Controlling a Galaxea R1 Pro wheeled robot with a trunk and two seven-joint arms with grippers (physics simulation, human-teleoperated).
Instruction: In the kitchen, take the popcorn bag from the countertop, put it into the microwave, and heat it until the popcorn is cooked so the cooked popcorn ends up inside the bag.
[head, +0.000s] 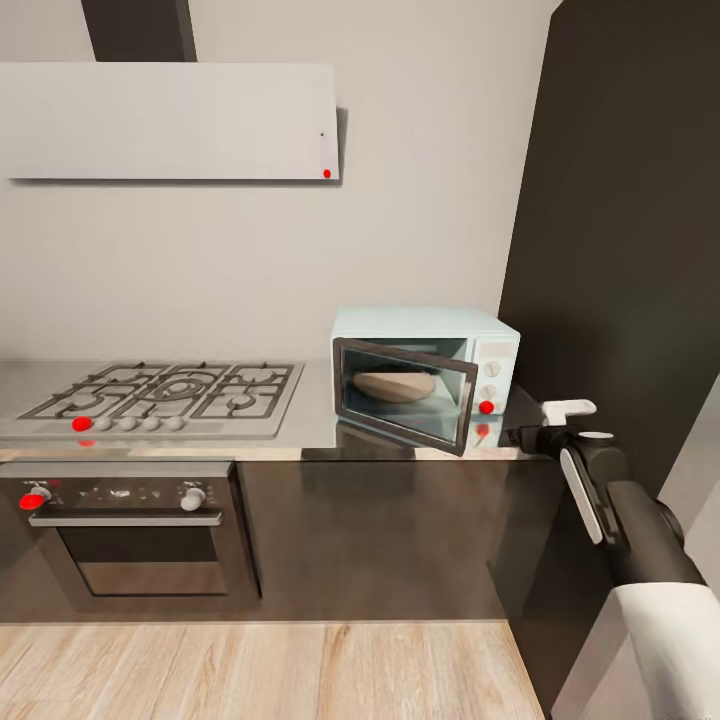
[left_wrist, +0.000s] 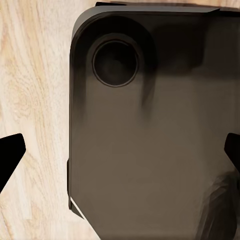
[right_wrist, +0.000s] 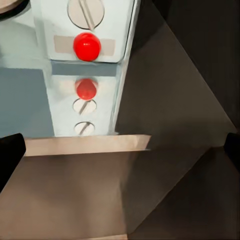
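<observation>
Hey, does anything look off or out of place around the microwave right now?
The microwave door hangs partly open, with a tan, rounded thing inside, likely the popcorn bag. The right tool hovers beside the red button. Nothing spilled or damaged.

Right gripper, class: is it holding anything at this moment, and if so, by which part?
Nothing is held. The right gripper hangs open beside the microwave, near its red light dot; nothing lies between its fingers in the wrist view.

The microwave (head: 425, 375) sits on the countertop (head: 310, 425), right of the hob (head: 165, 395); my right gripper (head: 560, 415) hangs beside its knobs.
</observation>
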